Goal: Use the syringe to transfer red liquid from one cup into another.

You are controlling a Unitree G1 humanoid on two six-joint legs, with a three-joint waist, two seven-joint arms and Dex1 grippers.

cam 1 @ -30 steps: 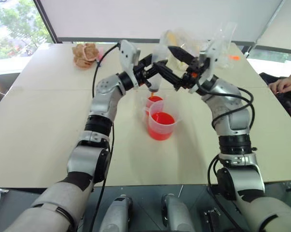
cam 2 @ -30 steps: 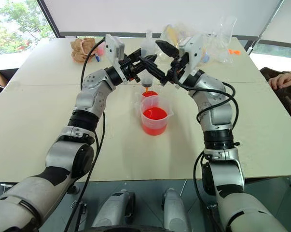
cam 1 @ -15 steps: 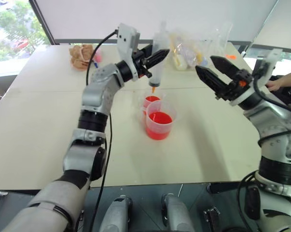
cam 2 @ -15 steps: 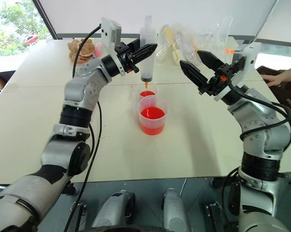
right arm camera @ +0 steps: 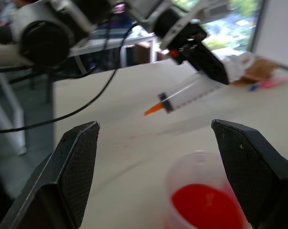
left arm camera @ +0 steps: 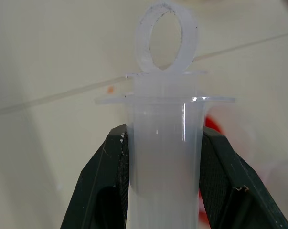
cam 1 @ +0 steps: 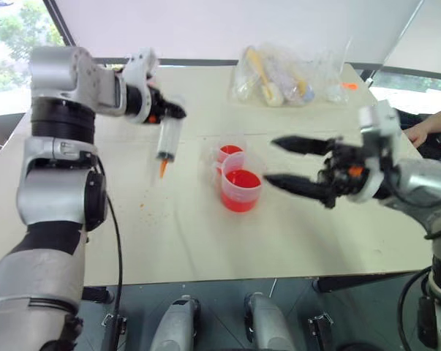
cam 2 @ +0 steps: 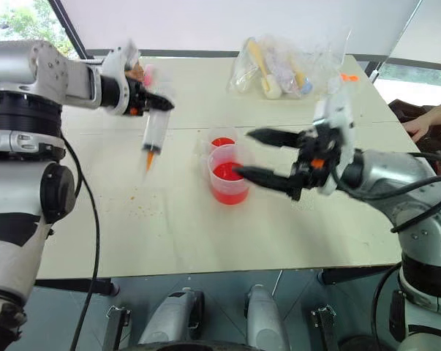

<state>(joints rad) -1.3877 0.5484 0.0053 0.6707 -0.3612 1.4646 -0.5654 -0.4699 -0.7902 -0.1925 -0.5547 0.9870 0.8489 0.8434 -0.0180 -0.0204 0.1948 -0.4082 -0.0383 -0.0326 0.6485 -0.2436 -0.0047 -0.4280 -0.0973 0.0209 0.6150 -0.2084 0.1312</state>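
- I see a cream desk with red specks under the syringe; windows behind
- My left gripper fingers clamp the syringe left of the cups holding red liquid
- My right gripper fingers are spread wide, empty, beside the cups

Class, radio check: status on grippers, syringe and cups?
Left gripper shut on syringe, tip down, left of cups. Right gripper open, empty, beside cups. Red drops on table.

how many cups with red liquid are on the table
2: a larger cup near the table's middle, and a smaller cup touching it just behind, partly hidden by it.
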